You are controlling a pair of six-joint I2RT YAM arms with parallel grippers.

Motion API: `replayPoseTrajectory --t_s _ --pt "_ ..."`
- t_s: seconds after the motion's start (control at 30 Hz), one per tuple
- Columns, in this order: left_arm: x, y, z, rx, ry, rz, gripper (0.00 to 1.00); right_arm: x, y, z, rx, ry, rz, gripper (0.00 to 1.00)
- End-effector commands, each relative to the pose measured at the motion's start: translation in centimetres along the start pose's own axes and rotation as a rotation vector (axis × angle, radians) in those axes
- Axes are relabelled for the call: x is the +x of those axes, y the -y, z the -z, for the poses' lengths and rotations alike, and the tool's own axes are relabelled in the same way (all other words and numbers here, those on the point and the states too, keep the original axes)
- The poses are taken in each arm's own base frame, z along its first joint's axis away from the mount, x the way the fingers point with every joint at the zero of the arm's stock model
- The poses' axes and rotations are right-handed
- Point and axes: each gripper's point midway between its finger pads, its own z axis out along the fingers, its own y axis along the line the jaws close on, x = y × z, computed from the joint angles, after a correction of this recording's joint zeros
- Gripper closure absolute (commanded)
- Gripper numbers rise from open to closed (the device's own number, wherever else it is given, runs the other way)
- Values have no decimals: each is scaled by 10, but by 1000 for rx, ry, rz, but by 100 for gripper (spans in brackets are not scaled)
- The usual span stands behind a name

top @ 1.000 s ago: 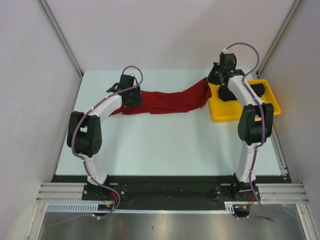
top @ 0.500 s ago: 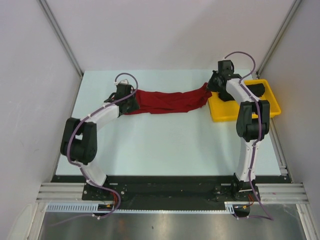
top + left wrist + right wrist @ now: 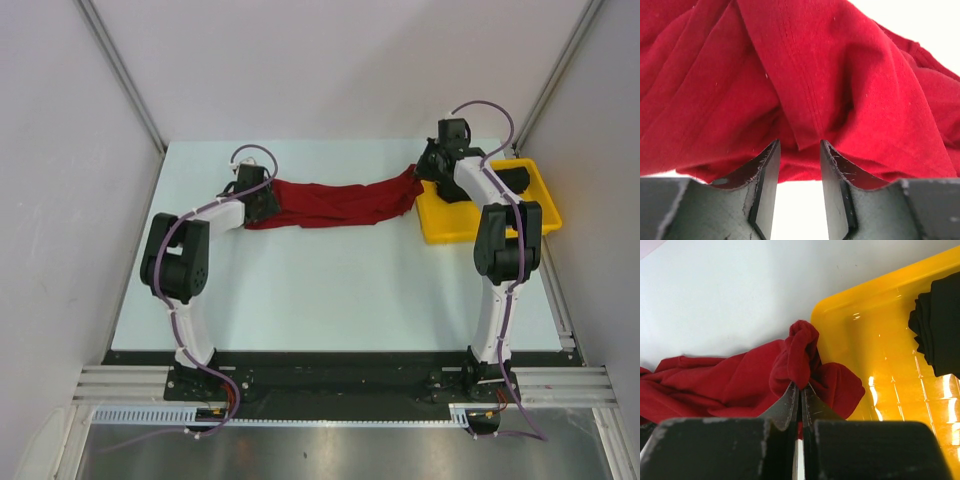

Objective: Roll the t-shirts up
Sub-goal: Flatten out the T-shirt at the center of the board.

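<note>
Top view: right arm [image 3: 497, 200] hides part of tray [image 3: 445, 229] and black shirt [image 3: 517, 178]; left gripper [image 3: 266, 205] covers red shirt's [image 3: 335, 203] left end. Left wrist: red shirt overruns top and both sides. Right wrist: black shirt, tray cut at right edge.

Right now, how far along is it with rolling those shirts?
Looks done: the black t-shirt lies bundled in the yellow tray. In hand: the red t-shirt is stretched out, unrolled; the right gripper pinches its end by the tray, the left gripper is closing on the other end. Still to do: rolling the red one.
</note>
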Motion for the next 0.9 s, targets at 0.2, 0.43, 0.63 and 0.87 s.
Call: replayPoseTrajectory --t_s 0.2,0.43,0.63,0.87 --pt "-37 22 -11 76 70 38 78 -30 -22 21 -62 83 2 100" --pt "-66 8 55 44 129 65 100 -39 -24 41 -52 111 2 100" --pt "-73 -38 138 -29 175 92 100 -41 -29 85 -49 137 -15 100" --pt "-42 -102 234 -104 301 201 100 10 -15 136 -12 75 -41 100"
